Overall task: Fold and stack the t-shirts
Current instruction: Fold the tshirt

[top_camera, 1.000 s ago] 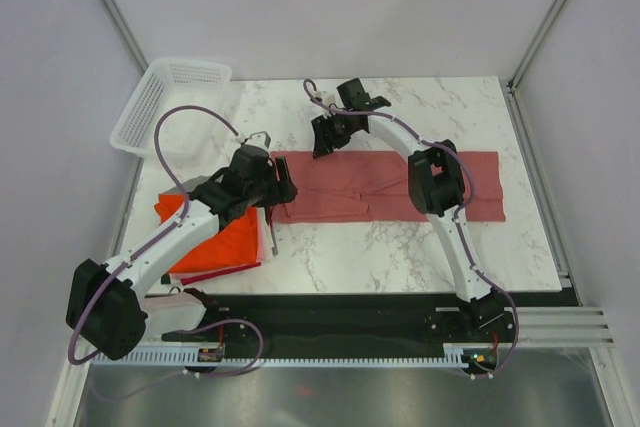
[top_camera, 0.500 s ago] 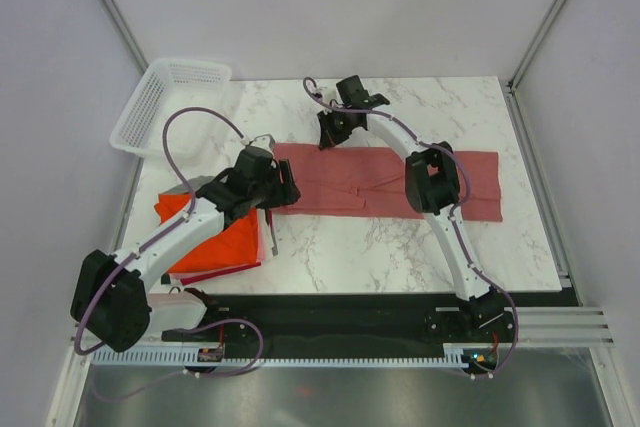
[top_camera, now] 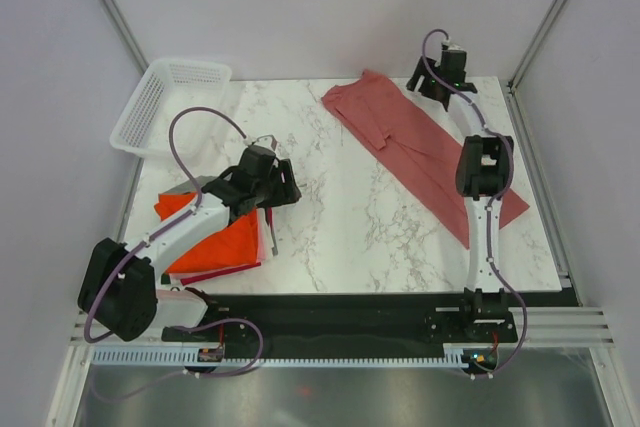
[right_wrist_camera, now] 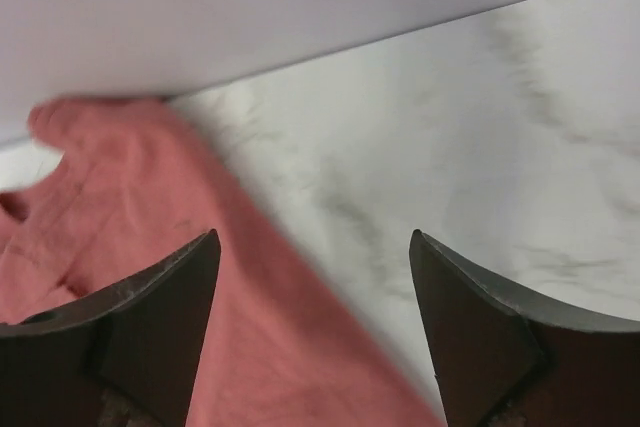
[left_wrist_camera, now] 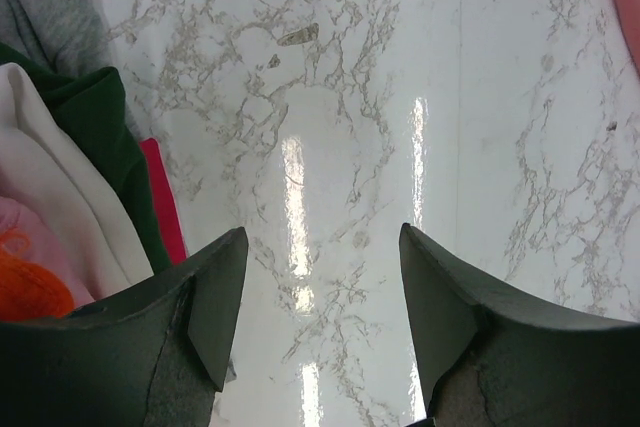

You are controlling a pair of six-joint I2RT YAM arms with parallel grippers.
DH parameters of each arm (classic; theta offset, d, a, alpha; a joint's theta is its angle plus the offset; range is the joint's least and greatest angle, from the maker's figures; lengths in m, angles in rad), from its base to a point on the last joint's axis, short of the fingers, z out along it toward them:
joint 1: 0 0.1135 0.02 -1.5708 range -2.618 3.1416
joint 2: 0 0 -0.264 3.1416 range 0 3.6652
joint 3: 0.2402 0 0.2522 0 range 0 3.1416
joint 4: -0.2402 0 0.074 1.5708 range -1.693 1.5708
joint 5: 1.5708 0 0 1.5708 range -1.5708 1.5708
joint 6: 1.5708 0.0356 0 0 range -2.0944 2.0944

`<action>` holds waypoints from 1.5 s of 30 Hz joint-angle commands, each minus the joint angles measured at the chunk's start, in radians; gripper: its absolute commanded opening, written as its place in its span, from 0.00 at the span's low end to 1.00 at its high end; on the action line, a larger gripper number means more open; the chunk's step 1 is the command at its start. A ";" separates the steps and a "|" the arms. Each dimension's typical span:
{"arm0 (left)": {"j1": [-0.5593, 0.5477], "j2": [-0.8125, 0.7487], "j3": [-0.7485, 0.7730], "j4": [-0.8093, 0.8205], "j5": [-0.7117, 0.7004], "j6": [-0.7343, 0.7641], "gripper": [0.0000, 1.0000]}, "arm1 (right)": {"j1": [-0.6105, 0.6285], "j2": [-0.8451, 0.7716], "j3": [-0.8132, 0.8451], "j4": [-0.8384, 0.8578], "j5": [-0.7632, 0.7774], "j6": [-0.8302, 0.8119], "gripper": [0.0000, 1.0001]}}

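A dusty pinkish-red t-shirt (top_camera: 420,142) lies as a long folded strip, running diagonally from the back middle of the table to its right edge. My right gripper (top_camera: 428,85) hovers at the back right corner just past the strip's far side, open, nothing between its fingers; in the right wrist view (right_wrist_camera: 313,242) the cloth (right_wrist_camera: 130,237) lies below the left finger. My left gripper (top_camera: 288,192) is open over bare marble (left_wrist_camera: 322,237), beside the stack of folded t-shirts (top_camera: 215,237) with a bright orange-red one on top. Grey, white and pink edges (left_wrist_camera: 60,197) show at that stack's side.
A white mesh basket (top_camera: 165,102) hangs off the back left corner of the table. The marble table (top_camera: 340,217) is walled at the back and both sides. A cable loops over the left arm (top_camera: 195,117).
My right arm swung from the strip's left end to the back right corner, dragging the shirt from lying crosswise to lying diagonally, and its jaws went from part open to wider open. The left arm barely moved.
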 commanded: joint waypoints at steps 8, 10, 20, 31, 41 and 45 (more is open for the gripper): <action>0.004 -0.031 -0.053 0.109 0.057 0.027 0.82 | -0.035 -0.603 -0.557 0.056 0.054 -0.031 0.76; 0.002 -0.076 -0.106 0.185 0.082 0.010 0.85 | -0.030 -0.777 -0.692 0.047 0.042 -0.060 0.75; -0.002 -0.167 -0.269 0.387 0.121 0.022 0.84 | 0.028 -1.280 -1.279 -0.265 0.333 -0.082 0.64; -0.002 -0.157 -0.289 0.411 0.090 0.034 0.84 | 0.249 -1.184 -1.400 -0.359 0.402 -0.051 0.58; -0.002 -0.140 -0.288 0.410 0.072 0.048 0.84 | 0.287 -1.045 -1.391 -0.358 0.503 -0.031 0.59; -0.002 -0.134 -0.289 0.410 0.070 0.048 0.84 | 0.290 -1.003 -1.392 -0.351 0.513 -0.027 0.61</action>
